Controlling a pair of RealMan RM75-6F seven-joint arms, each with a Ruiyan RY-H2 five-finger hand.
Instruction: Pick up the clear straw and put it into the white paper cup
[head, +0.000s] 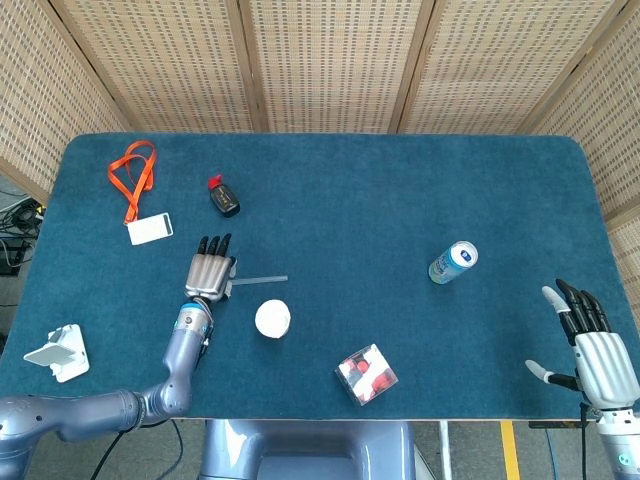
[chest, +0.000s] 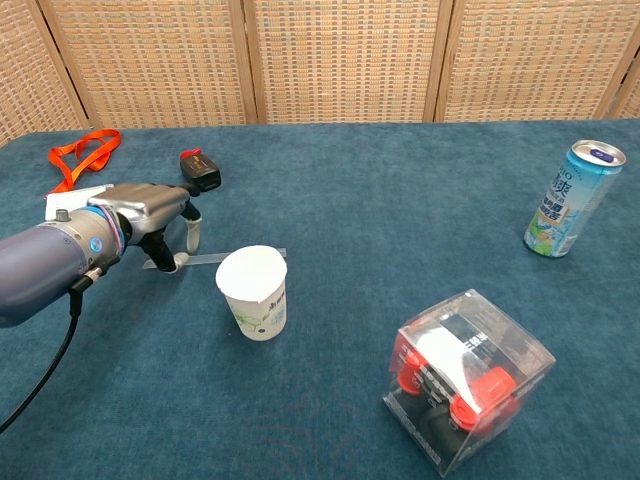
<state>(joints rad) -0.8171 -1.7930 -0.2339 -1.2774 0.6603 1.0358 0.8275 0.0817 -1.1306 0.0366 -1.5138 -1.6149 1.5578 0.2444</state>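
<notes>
The clear straw (head: 258, 280) (chest: 220, 258) lies flat on the blue table, just behind the white paper cup (head: 272, 319) (chest: 254, 292), which stands upright. My left hand (head: 208, 272) (chest: 148, 208) hangs palm-down over the straw's left end. Its fingertips (chest: 180, 263) curl down and reach the table at the straw, with the fingers apart. The straw is not lifted. My right hand (head: 590, 345) is at the front right edge of the table, fingers spread and holding nothing; the chest view does not show it.
A drink can (head: 453, 262) (chest: 573, 198) stands at the right. A clear box with red items (head: 366, 373) (chest: 465, 378) sits near the front. An orange lanyard (head: 132, 172) with a badge, a small black object (head: 223, 196) and a white piece (head: 58, 352) lie at the left.
</notes>
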